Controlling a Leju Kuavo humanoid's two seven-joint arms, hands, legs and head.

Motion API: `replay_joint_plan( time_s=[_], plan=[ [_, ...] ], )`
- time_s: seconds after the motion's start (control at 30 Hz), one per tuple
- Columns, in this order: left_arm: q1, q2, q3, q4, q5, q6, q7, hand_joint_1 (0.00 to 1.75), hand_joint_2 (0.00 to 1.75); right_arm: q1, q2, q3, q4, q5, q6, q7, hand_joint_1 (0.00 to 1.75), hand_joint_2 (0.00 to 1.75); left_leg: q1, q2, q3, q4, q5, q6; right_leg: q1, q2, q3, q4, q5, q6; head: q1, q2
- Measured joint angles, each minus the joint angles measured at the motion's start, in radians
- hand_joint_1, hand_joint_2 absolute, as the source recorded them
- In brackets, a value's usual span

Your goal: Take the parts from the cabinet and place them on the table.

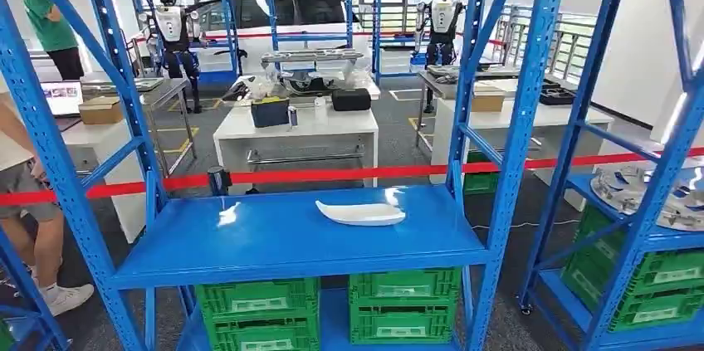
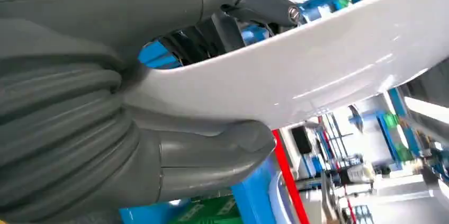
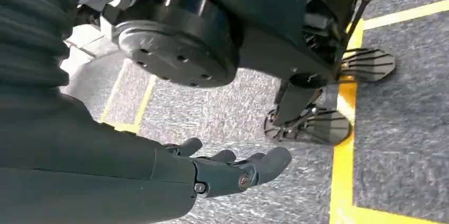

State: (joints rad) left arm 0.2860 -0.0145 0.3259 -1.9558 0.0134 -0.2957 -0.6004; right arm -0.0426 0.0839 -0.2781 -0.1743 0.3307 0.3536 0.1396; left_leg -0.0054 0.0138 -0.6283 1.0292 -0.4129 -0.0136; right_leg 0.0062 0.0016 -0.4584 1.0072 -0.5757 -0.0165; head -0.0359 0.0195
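A white, glossy, curved part [image 1: 361, 214] lies on the blue cabinet shelf [image 1: 249, 243], right of its middle. In the left wrist view my left hand [image 2: 106, 128] grips another white curved part [image 2: 317, 70]: the thick grey thumb [image 2: 222, 150] presses one face and the darker fingers [image 2: 254, 7] reach over the other. My right hand [image 3: 233, 168] hangs over grey floor with its fingers stretched out loosely and nothing in them.
Blue rack posts [image 1: 510, 143] frame the shelf. Green crates [image 1: 261, 305] sit on the level below. A red tape [image 1: 332, 175] runs behind the rack, with white tables [image 1: 295, 131] beyond it. A person [image 1: 25, 193] stands at the left. Round metal parts [image 1: 647, 189] fill the right rack.
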Motion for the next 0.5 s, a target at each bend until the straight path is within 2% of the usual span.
replay_joint_plan(
  time_s=[0.03,0.07,0.1,0.13,0.17,0.2,0.23,0.27,0.3,0.33,0.37,0.4,0.43,0.47,0.5],
  plan=[
    [-0.001,-0.009,0.020,0.004,0.015,-0.016,0.014,1.75,1.75,0.002,0.000,0.000,0.000,-0.001,0.000,0.005,0.00,1.75,0.000,-0.002,-0.005,0.001,0.005,-0.006,-0.004,-0.004,-0.012,-0.008,0.014,-0.008,0.000,0.000],
    [0.000,-0.021,0.044,0.010,0.018,-0.030,0.024,1.75,1.75,0.001,0.002,0.000,0.000,-0.003,0.000,0.008,0.00,1.75,0.004,-0.008,-0.015,0.016,-0.028,-0.011,-0.006,-0.010,-0.022,-0.008,0.026,-0.015,-0.001,0.000],
    [-0.001,-0.030,0.065,0.016,0.017,-0.039,0.029,1.75,1.75,0.000,0.002,-0.001,0.000,-0.002,0.000,0.013,0.00,1.75,0.006,-0.010,-0.029,0.051,-0.087,-0.018,-0.006,-0.011,-0.034,-0.008,0.037,-0.023,0.000,0.000],
    [-0.003,-0.038,0.087,0.020,0.014,-0.041,0.029,1.75,1.75,0.000,0.001,-0.001,0.000,-0.002,0.000,0.013,0.00,1.75,0.009,-0.010,-0.040,0.110,-0.149,-0.024,-0.005,-0.013,-0.048,-0.008,0.048,-0.027,-0.001,0.000],
    [-0.006,-0.043,0.103,0.026,0.007,-0.048,0.032,1.75,1.75,0.000,0.002,-0.001,0.000,-0.005,0.000,0.013,0.00,1.75,0.011,-0.010,-0.051,0.179,-0.199,-0.029,-0.004,-0.013,-0.063,-0.007,0.060,-0.028,-0.001,0.000],
    [-0.009,-0.047,0.113,0.031,0.004,-0.053,0.035,1.75,1.75,0.000,0.002,-0.001,0.000,-0.009,0.000,0.016,0.00,1.75,0.013,-0.010,-0.057,0.241,-0.221,-0.034,-0.002,-0.014,-0.079,-0.005,0.072,-0.027,-0.001,0.000],
    [-0.015,-0.050,0.117,0.038,-0.006,-0.053,0.040,1.75,1.75,0.000,0.002,-0.001,0.000,-0.014,0.000,0.023,0.00,1.75,0.014,-0.010,-0.052,0.278,-0.204,-0.037,-0.002,-0.016,-0.099,-0.003,0.086,-0.024,0.000,0.000],
    [-0.023,-0.051,0.118,0.047,-0.015,-0.053,0.046,1.75,1.75,0.000,0.002,-0.001,0.000,-0.016,0.000,0.028,0.00,1.75,0.016,-0.010,-0.035,0.276,-0.164,-0.038,-0.002,-0.018,-0.118,0.000,0.098,-0.022,-0.001,0.000],
    [-0.029,-0.052,0.118,0.055,-0.022,-0.053,0.049,1.75,1.75,-0.001,0.002,-0.001,0.000,-0.016,0.000,0.034,0.00,1.75,0.019,-0.010,-0.003,0.246,-0.122,-0.039,-0.002,-0.020,-0.138,0.002,0.110,-0.019,0.000,0.000],
    [-0.034,-0.053,0.118,0.059,-0.026,-0.052,0.050,1.75,1.75,-0.001,0.002,-0.001,0.000,-0.016,0.000,0.035,0.00,1.75,0.021,-0.010,0.046,0.188,-0.095,-0.039,-0.003,-0.020,-0.155,0.005,0.122,-0.016,-0.001,0.000],
    [-0.038,-0.055,0.118,0.063,-0.028,-0.051,0.050,1.75,1.75,-0.003,0.002,-0.001,0.000,-0.016,0.000,0.035,0.00,1.75,0.023,-0.011,0.115,0.101,-0.101,-0.038,-0.003,-0.019,-0.166,0.010,0.134,-0.011,-0.001,0.000],
    [-0.047,-0.055,0.117,0.066,-0.025,-0.051,0.051,1.75,1.75,-0.002,0.001,-0.002,0.000,-0.018,0.000,0.034,0.00,1.75,0.020,-0.014,0.192,-0.005,-0.149,-0.036,0.000,-0.017,-0.175,0.015,0.142,-0.004,-0.001,0.000],
    [-0.052,-0.056,0.117,0.068,-0.018,-0.053,0.050,1.75,1.75,-0.002,0.001,-0.002,0.000,-0.022,0.000,0.034,0.00,1.75,0.014,-0.016,0.213,-0.056,-0.173,-0.023,-0.001,-0.017,-0.178,0.018,0.153,0.003,0.000,0.000],
    [-0.055,-0.056,0.117,0.072,-0.006,-0.055,0.052,1.75,1.75,-0.003,0.002,-0.004,0.000,-0.028,0.000,0.034,0.00,1.75,0.011,-0.014,0.196,-0.049,-0.165,-0.015,-0.004,-0.016,-0.179,0.014,0.165,0.008,0.000,0.000],
    [-0.061,-0.054,0.117,0.077,0.003,-0.055,0.057,1.75,1.75,-0.004,0.002,-0.006,0.000,-0.031,0.000,0.034,0.00,1.75,0.006,-0.014,0.192,-0.045,-0.159,-0.007,-0.008,-0.017,-0.180,0.012,0.174,0.012,0.000,0.000]
  ],
)
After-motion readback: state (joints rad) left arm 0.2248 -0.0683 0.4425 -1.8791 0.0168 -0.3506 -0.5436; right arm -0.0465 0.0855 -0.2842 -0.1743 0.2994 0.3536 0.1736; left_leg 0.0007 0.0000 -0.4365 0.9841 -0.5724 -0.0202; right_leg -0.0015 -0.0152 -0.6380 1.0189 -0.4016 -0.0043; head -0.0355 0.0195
